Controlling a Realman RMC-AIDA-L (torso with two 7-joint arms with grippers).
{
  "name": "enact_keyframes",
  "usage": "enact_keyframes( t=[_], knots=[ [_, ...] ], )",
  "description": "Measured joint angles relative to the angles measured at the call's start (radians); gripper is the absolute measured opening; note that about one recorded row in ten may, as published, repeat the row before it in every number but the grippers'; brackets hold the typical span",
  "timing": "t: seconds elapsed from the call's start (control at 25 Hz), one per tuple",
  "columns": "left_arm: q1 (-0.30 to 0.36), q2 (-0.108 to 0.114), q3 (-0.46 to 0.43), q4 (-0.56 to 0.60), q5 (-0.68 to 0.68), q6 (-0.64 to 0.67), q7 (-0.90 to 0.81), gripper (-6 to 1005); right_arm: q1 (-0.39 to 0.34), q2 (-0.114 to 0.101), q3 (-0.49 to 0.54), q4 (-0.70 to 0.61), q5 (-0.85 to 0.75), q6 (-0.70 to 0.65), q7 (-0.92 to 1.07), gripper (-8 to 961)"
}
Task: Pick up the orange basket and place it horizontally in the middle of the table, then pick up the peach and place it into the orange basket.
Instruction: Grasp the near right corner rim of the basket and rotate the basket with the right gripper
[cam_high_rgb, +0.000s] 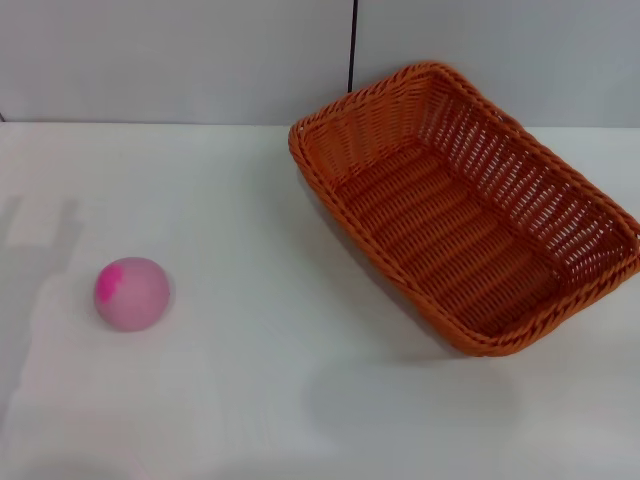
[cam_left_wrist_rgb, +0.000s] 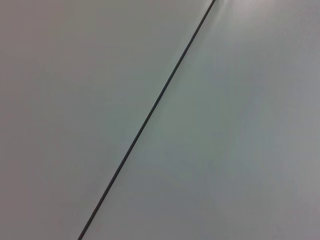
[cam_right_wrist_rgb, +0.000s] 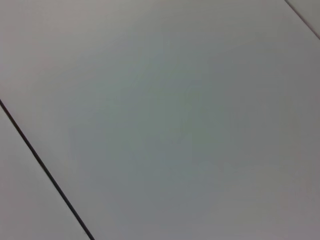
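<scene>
The orange basket is seen in the right half of the head view, lying askew on the table, its long axis running from the upper centre of the frame down toward the right edge, with its open mouth facing up and nothing inside it. The peach rests on the bare tabletop at the left of the frame, well apart from the basket. Neither gripper is shown in any view; both wrist views are filled by a plain grey panelled surface crossed by a thin dark seam, so how far either hand is opened cannot be told; nothing is held. Neither step of the task is judged to have been begun. The basket is judged to be light and fairly stiff, its open weave giving a rough, non-slip surface; the braided rim is taken to be the best hold, pinched over one long side wall near its middle so that the basket is not tipped when lifted and turned. The peach is judged to be light, smooth and somewhat soft, and liable to roll; a gentle grasp across its widest part from above is thought suitable, and a hard squeeze is to be avoided.
</scene>
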Motion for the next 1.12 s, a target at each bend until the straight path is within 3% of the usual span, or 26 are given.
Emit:
enact_keyframes(
  t=[0.44,0.68,0.92,1.12],
  knots=[
    [0.002,0.000,0.000,-0.001,-0.001,0.002,0.000,830,0.000,0.000,0.000,0.000,-0.009,0.000,0.000,617],
    [0.002,0.000,0.000,-0.002,-0.001,0.002,0.000,831,-0.016,-0.003,-0.003,-0.035,-0.136,-0.071,0.047,616],
    [0.003,0.000,0.000,0.002,-0.002,0.006,0.000,831,-0.032,-0.005,-0.003,-0.167,-0.345,-0.261,0.182,616],
    [0.003,0.000,0.000,0.003,-0.002,0.008,0.000,832,-0.017,-0.011,-0.069,-0.435,-0.526,-0.370,0.474,616]
  ],
)
